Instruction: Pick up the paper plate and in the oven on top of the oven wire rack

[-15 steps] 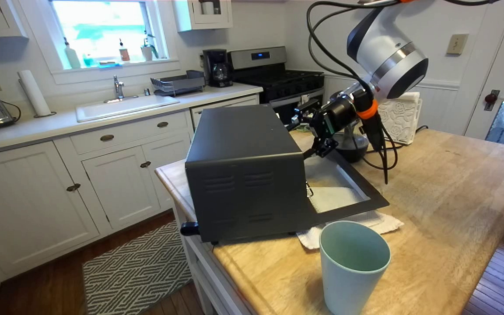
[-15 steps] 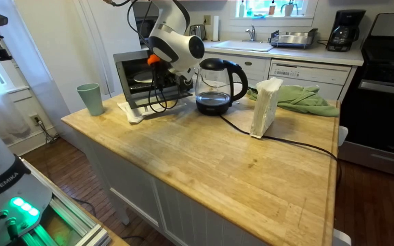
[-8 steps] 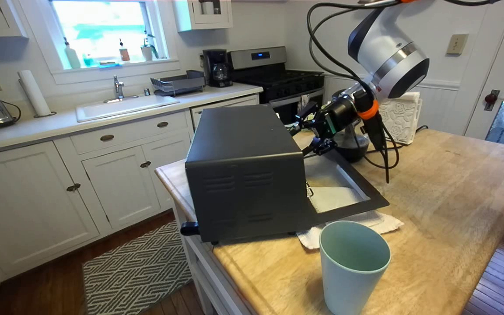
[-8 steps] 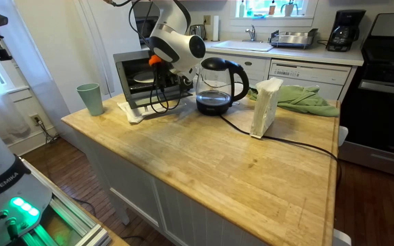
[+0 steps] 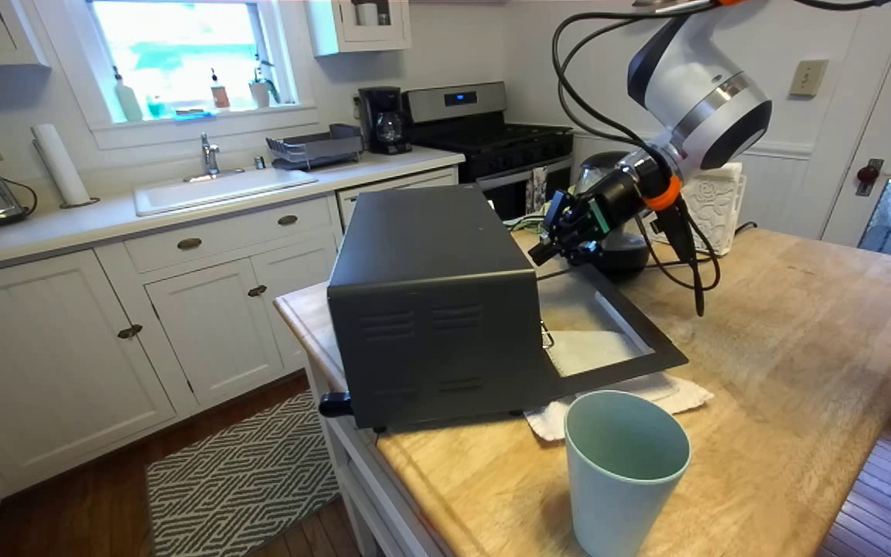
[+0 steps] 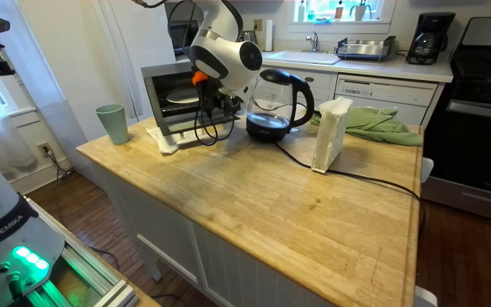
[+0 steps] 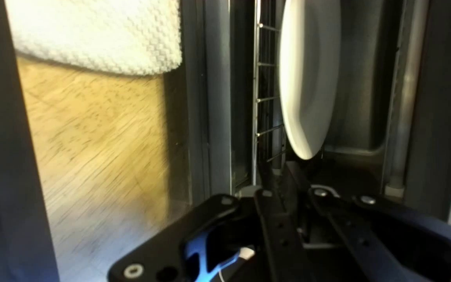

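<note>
One teal cup (image 5: 627, 480) stood upright, nearest of all in an exterior view, by a short end of the wooden-topped island (image 6: 271, 204). Just beyond it a white cloth (image 5: 681, 394) lay partly under the lowered glass door (image 5: 649, 333) of the black oven (image 5: 434, 340), whose back ran along the island's edge facing the sink (image 5: 221, 192). Inside the oven the paper plate (image 7: 311, 78) (bright along its rim in the wrist view) lay on the wire rack (image 7: 255, 117). The gripper (image 7: 279, 168) slanted down over the far side of the door, its tips at the oven's open front and apart from the plate; its fingers (image 7: 298, 180) stood pinched close together, with only a thin gap between them. Behind the gripper a glass kettle (image 6: 271, 106) with a black lid and handle leaned a little; whether the gripper touched it, I could not tell. Farther along the island a white napkin holder (image 5: 712, 209) stood upright, and a green cloth (image 6: 379, 125) lay bunched at the corner nearest the steel range (image 5: 492, 143). Farthest off, a black coffee maker (image 5: 384, 120) stood at the end of the white counter (image 5: 399, 166), between a grey dish rack (image 5: 318, 147) and the range.
</note>
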Action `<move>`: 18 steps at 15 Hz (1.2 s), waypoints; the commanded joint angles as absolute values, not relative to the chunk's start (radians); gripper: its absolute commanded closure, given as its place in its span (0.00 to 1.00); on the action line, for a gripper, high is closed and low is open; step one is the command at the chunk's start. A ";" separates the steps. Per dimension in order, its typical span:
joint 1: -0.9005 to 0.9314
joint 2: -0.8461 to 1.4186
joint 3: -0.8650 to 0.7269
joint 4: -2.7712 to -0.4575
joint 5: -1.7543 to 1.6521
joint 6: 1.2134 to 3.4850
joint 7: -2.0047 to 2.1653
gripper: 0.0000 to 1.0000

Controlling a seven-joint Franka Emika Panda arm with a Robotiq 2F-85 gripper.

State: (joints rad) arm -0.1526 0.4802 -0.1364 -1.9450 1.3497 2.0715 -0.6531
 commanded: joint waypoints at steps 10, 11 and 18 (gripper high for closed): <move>-0.118 0.478 -0.104 -2.002 1.335 2.233 -0.607 1.00; -0.120 0.479 -0.097 -2.002 1.342 2.227 -0.613 1.00; -0.117 0.473 -0.075 -2.006 1.352 2.225 -0.625 1.00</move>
